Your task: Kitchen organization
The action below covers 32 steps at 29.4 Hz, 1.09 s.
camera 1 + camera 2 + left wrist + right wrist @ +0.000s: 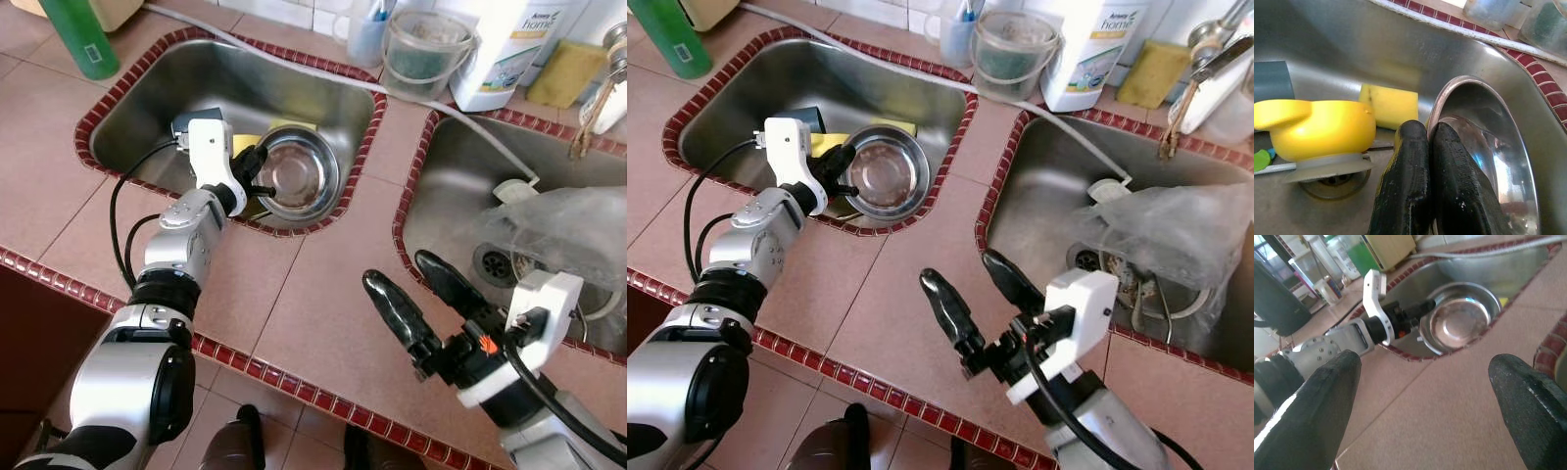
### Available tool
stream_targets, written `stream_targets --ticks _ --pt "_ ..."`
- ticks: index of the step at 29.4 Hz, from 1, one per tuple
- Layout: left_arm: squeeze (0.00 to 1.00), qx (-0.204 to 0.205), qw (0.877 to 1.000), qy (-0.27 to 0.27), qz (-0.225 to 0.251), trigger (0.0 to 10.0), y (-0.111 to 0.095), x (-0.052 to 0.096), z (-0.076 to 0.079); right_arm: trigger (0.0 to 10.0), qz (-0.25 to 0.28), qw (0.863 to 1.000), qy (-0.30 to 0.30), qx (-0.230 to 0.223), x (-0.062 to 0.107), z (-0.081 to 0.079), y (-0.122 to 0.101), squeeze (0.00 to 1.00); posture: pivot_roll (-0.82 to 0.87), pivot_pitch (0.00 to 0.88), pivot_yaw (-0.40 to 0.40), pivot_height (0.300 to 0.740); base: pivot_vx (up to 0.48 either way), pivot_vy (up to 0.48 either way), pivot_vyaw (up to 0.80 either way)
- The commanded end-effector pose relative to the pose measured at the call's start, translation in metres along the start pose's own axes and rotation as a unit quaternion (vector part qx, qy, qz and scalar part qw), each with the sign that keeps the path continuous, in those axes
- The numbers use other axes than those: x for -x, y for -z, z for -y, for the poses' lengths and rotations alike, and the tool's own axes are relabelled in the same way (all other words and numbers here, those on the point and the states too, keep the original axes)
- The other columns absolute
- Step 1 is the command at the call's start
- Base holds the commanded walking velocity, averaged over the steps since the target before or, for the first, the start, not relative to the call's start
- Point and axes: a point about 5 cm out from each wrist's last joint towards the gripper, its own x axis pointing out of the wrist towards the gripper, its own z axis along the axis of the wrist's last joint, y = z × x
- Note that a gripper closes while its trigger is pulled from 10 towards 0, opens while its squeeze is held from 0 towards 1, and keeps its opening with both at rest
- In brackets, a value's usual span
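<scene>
Down in the left basin of the double sink (pixel 147 108), the left gripper (pixel 253 174) has its two black fingers (pixel 1449 186) pressed together over the rim of a steel bowl (pixel 299 176), one finger on the inner face and the other on the outer, so it is clamped on the bowl's near edge. That bowl sits tilted against the basin's front wall, its hollow facing up and toward the counter. Beside it in the same basin lie a yellow sponge (pixel 1396 104) against the back of the bowl and a yellow cup-shaped piece (pixel 1320 128) resting over the drain, with a grey block (pixel 1271 81) further along the basin floor. Over the tiled counter (pixel 313 294) between the two basins, the right gripper (pixel 431 299) hangs with its fingers spread wide apart and nothing between them, pointing toward the bowl. A crumpled clear plastic bag (pixel 558 230) lies in the right basin near its drain. Along the back edge stand a green bottle (pixel 78 34), a clear plastic bucket (pixel 426 49) and a white detergent jug (pixel 509 49), and a white hose (pixel 294 64) runs across the sinks.
</scene>
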Motion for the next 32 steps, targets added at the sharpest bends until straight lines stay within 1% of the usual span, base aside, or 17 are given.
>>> stream_targets --ticks 1,2,3,8,14,17,19,21,22,23,24,25,27,29,30,32 --pt "0.00 0.010 1.000 -0.001 -0.025 10.0 0.013 0.003 -0.003 10.0 0.000 1.000 -0.004 0.003 0.003 -0.005 -0.003 0.00 -0.10 0.388 0.002 0.740 0.000 0.000 0.00" --pt "0.69 0.014 1.000 -0.002 -0.026 10.0 0.013 0.003 -0.004 10.0 -0.001 1.000 -0.004 0.003 0.004 -0.005 -0.003 0.00 -0.10 0.388 0.002 0.740 0.000 0.000 0.00" --pt "1.00 0.036 0.999 0.011 -0.025 10.0 0.012 0.003 -0.003 10.0 0.000 1.000 -0.004 0.002 0.003 -0.004 -0.003 0.00 -0.10 0.387 0.003 0.740 0.000 0.000 0.00" --pt "1.00 0.032 0.999 0.013 -0.019 10.0 0.008 0.002 -0.004 10.0 0.001 1.000 -0.003 0.001 0.002 -0.003 -0.003 0.00 -0.09 0.384 0.005 0.740 0.000 0.000 0.00" --pt "1.00 0.038 0.999 0.016 -0.016 10.0 0.008 0.002 -0.004 10.0 0.000 1.000 -0.005 -0.001 0.000 -0.003 -0.002 0.00 -0.08 0.373 0.008 0.740 0.000 0.000 0.00" --pt "1.00 0.046 0.999 0.019 -0.013 10.0 0.009 0.003 -0.004 10.0 0.002 1.000 -0.014 -0.004 -0.005 -0.002 0.001 0.00 -0.06 0.343 0.012 0.740 0.000 0.000 0.00" --pt "1.00 0.046 0.999 0.019 -0.012 10.0 0.009 0.004 -0.004 10.0 0.003 1.000 -0.015 -0.003 -0.007 -0.002 0.001 0.00 -0.06 0.340 0.013 0.740 0.000 0.000 0.00" --pt "1.00 0.048 0.999 0.019 -0.006 10.0 0.007 0.005 -0.006 10.0 0.008 1.000 -0.016 -0.001 -0.012 0.001 0.003 0.00 -0.05 0.313 0.018 0.740 0.000 0.000 0.00" --pt "1.00 0.048 0.999 0.019 -0.006 10.0 0.007 0.005 -0.006 10.0 0.008 1.000 -0.016 -0.001 -0.012 0.001 0.003 0.00 -0.05 0.313 0.018 0.740 0.000 0.000 0.00" --pt "1.00 0.052 0.998 0.022 0.002 10.0 0.003 0.007 -0.006 10.0 0.008 1.000 0.010 0.021 -0.020 0.010 0.006 0.00 -0.04 0.289 0.025 0.740 0.000 0.000 0.00" --pt "1.00 0.052 0.998 0.022 0.002 10.0 0.003 0.007 -0.006 10.0 0.008 1.000 0.010 0.021 -0.020 0.010 0.006 0.00 -0.04 0.289 0.025 0.740 0.000 0.000 0.00" --pt "1.00 0.060 0.998 0.025 0.007 10.0 0.002 0.009 -0.007 10.0 0.015 0.999 0.033 0.033 -0.028 0.017 0.009 0.00 -0.02 0.249 0.040 0.740 0.000 0.000 0.00" --pt "1.00 0.061 0.998 0.031 0.011 10.0 0.001 0.012 -0.008 10.0 0.025 0.997 0.050 0.043 -0.035 0.023 0.011 0.00 -0.02 0.224 0.046 0.740 0.000 0.000 0.00" --pt "1.00 0.070 0.997 0.034 0.018 10.0 0.000 0.014 -0.007 10.0 0.039 0.996 0.063 0.049 -0.042 0.029 0.011 0.00 -0.02 0.200 0.049 0.740 0.000 0.000 0.00" --pt "1.00 0.070 0.997 0.034 0.018 10.0 0.000 0.014 -0.007 10.0 0.039 0.996 0.063 0.049 -0.042 0.029 0.011 0.00 -0.02 0.200 0.049 0.740 0.000 0.000 0.00" --pt "1.00 0.068 0.997 0.036 0.022 10.0 0.000 0.017 -0.006 10.0 0.056 0.993 0.076 0.064 -0.048 0.036 0.008 0.00 -0.02 0.161 0.050 0.740 0.000 0.000 0.00"
